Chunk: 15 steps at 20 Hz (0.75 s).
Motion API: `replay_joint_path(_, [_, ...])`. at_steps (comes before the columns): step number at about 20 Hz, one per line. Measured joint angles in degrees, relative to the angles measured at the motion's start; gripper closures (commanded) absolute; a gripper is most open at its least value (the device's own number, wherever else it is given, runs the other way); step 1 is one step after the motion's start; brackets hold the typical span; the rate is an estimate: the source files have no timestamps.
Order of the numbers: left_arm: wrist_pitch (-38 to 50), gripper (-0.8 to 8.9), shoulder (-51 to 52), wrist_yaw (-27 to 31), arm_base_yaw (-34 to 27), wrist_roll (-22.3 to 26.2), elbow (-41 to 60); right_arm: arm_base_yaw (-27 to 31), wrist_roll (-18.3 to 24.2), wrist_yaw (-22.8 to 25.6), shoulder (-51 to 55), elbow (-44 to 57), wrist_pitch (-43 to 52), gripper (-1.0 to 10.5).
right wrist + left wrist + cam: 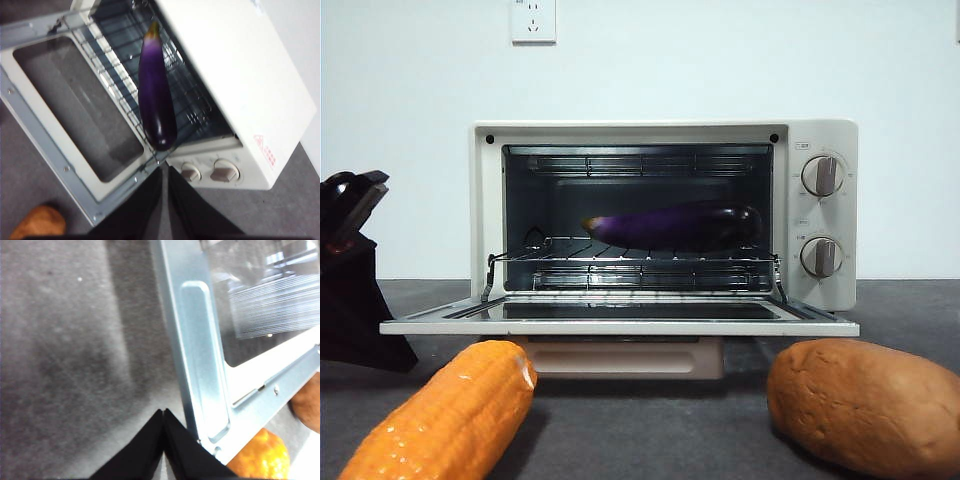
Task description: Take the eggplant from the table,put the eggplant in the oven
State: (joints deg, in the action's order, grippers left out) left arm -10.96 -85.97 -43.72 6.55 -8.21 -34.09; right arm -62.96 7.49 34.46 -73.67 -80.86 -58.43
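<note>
The glossy purple eggplant lies lengthwise on the wire rack inside the cream oven, whose glass door hangs open and flat. The right wrist view shows the eggplant on the rack from above, stem end toward the oven's far side. My right gripper hovers above the knob end, shut and empty. My left gripper is shut with nothing in it, low over the table beside the door's corner. In the front view it is the dark shape at the left edge.
An orange corn cob lies on the table front left, and a brown potato-like lump front right. Both sit just before the open door. A wall socket is on the white wall behind.
</note>
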Motion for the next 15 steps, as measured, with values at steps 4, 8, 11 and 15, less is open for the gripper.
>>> replay_joint_path(4, [0.09, 8.08, -0.02, -1.40, -0.37, 0.26, 0.00, 0.00, -0.28, -0.77, 0.00, 0.00, -2.82, 9.4])
replay_joint_path(8, [0.11, 8.08, -0.02, -3.52, -1.11, 0.37, -0.07, 0.02, -0.61, -5.46, 0.00, 0.00, -5.66, 9.4])
replay_joint_path(11, [-0.46, 8.08, -0.04, -5.99, -1.77, 0.37, -0.76, 0.00, -1.03, -8.37, 0.04, 0.00, -6.82, 9.4])
replay_joint_path(15, [-1.09, 8.08, -0.13, -9.53, -2.49, 0.33, -2.73, 0.00, -1.44, -11.91, 0.85, 0.00, -6.86, 9.4])
